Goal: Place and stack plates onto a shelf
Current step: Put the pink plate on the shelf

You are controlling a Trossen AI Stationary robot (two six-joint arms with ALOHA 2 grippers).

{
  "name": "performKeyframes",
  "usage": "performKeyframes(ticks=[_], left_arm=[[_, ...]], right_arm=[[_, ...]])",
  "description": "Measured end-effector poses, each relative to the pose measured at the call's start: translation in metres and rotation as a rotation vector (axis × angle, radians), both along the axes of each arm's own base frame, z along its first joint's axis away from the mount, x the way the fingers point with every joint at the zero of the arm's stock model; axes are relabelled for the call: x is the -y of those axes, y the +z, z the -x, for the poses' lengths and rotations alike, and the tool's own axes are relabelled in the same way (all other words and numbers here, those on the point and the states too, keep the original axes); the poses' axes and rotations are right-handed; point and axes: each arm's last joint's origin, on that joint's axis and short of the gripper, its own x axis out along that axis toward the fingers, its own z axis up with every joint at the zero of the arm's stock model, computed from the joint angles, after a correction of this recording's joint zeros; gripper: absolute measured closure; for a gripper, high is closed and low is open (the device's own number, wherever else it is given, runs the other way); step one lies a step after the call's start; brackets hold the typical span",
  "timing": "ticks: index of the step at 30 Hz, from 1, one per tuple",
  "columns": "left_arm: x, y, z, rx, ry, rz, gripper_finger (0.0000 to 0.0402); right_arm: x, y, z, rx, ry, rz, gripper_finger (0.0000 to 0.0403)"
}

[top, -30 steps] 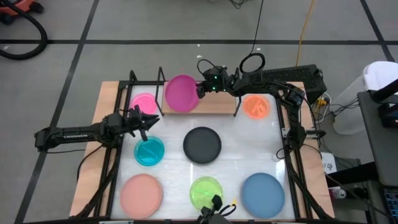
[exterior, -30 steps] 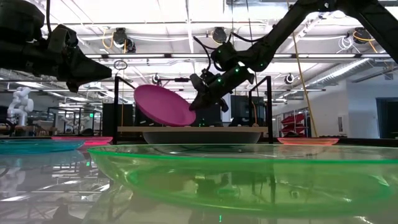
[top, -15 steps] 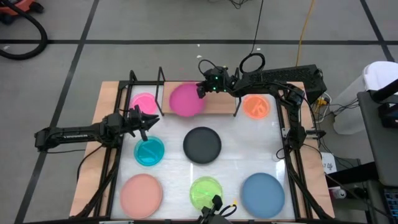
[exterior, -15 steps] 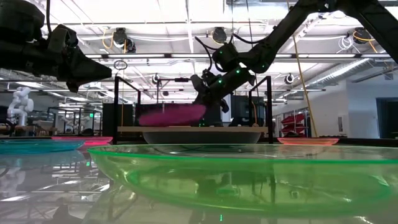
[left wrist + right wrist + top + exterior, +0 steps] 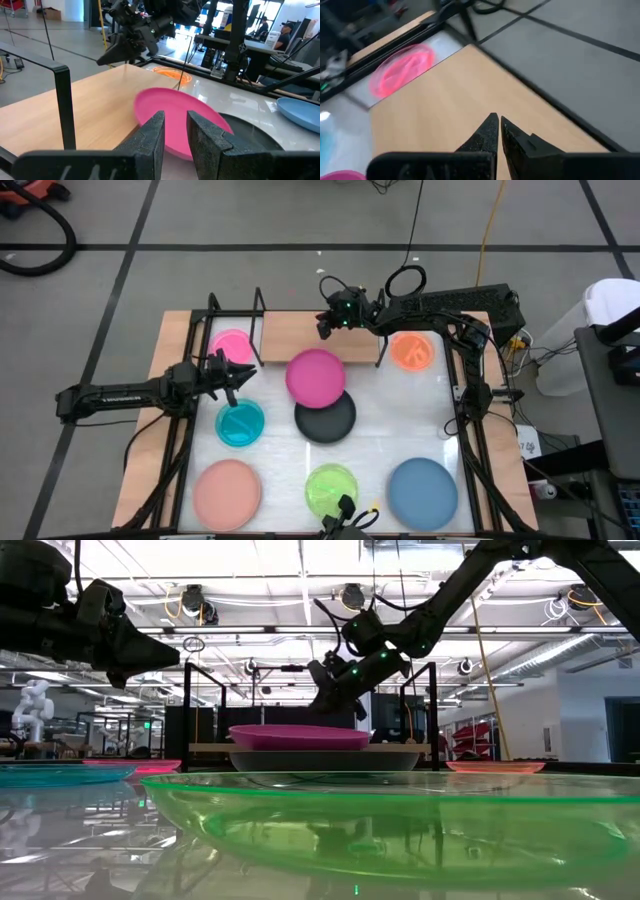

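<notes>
Magenta plate is lying off the shelf, at the board's front edge, overlapping the far rim of the black plate; it is sitting tipped, with its near side down over that black plate. You are seeing the light wooden shelf board with nothing resting on its middle. Hot pink plate is sitting at the shelf's left end by the black wire uprights; orange plate is sitting just beyond the right upright. Teal plate, salmon-pink plate, lime green plate and blue plate are lying apart on the white tabletop. Your right gripper is hovering over the shelf's middle, fingers pressed together and holding nothing, with bare wood beneath it in its wrist view. Your left gripper is waiting at the table's left side, between the hot pink and teal plates, fingers standing slightly parted and carrying nothing.
</notes>
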Motion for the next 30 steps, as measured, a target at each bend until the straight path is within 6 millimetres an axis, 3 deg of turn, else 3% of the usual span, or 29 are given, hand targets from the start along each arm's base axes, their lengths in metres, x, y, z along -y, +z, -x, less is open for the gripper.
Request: performKeyframes(ticks=[7, 14, 21, 26, 30], left_arm=[[0.000, 0.000, 0.000, 0.000, 0.000, 0.000, 0.0317], [0.000, 0.000, 0.000, 0.000, 0.000, 0.000, 0.0317], [0.000, 0.000, 0.000, 0.000, 0.000, 0.000, 0.0317], [0.000, 0.000, 0.000, 0.000, 0.001, 0.000, 0.0317], [0.000, 0.000, 0.000, 0.000, 0.000, 0.000, 0.0317]], right_arm=[[-0.016, 0.005, -0.006, -0.011, 0.156, 0.038, 0.0377], [-0.050, 0.040, -0.005, -0.071, 0.311, 0.190, 0.0312], [-0.132, 0.084, -0.005, -0.151, 0.579, 0.438, 0.0280], [-0.209, 0.079, -0.002, -0.367, 0.786, 0.635, 0.0271], [-0.253, 0.068, 0.003, -0.512, 0.826, 0.735, 0.0262]])
